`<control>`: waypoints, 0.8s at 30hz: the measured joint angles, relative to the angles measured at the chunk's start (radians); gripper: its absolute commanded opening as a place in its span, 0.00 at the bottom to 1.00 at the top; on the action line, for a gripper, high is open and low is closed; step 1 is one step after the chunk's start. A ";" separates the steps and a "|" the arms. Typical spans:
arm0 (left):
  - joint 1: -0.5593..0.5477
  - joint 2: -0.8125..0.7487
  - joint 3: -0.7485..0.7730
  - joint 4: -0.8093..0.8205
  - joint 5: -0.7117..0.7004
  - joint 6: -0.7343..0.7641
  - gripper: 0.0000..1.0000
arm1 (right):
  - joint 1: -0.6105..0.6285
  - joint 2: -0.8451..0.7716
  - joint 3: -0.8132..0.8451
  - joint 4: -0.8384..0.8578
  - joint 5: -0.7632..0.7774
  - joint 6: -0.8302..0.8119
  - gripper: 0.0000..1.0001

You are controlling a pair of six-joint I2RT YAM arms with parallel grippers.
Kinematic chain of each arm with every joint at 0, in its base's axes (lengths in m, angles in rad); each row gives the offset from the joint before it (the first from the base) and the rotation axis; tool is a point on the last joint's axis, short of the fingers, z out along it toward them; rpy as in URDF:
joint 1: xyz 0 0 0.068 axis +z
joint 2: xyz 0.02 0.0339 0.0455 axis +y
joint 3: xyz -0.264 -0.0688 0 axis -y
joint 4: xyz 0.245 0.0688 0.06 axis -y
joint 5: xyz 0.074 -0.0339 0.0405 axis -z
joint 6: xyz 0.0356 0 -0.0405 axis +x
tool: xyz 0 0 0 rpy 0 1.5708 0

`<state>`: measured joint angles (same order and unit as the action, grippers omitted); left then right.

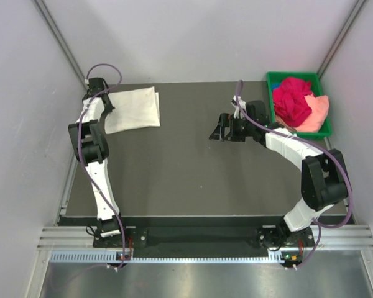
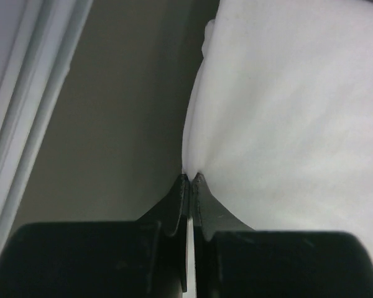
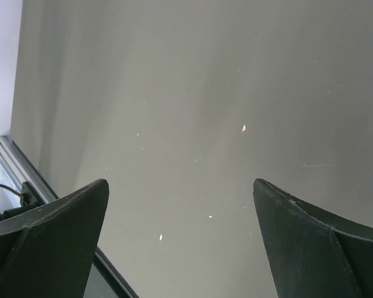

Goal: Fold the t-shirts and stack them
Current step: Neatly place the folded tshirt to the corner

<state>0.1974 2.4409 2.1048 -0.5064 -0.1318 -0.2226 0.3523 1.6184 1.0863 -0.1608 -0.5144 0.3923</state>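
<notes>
Cream-white t-shirt point(image 1: 137, 108), partly hidden overhead, edge pinched in left gripper point(image 2: 191, 179).

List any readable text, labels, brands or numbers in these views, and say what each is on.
No readable text in any view.
The cream-white t-shirt, magenta-red t-shirt and peach-pink t-shirt show no print.
The green tray shows no label.
If there are markings on the arms, they are too small to read.
</notes>
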 measured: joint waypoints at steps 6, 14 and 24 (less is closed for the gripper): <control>0.019 0.076 0.096 0.023 -0.056 0.050 0.00 | 0.000 0.000 0.000 0.006 -0.017 -0.007 1.00; 0.028 0.117 0.141 0.076 -0.077 0.069 0.00 | -0.001 0.012 0.001 0.019 -0.026 -0.006 1.00; 0.047 0.141 0.168 0.116 -0.101 0.069 0.00 | -0.001 0.047 0.002 0.019 -0.024 -0.002 1.00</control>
<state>0.2440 2.5816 2.2726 -0.3904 -0.2333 -0.1539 0.3511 1.6650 1.0882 -0.1417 -0.5388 0.3901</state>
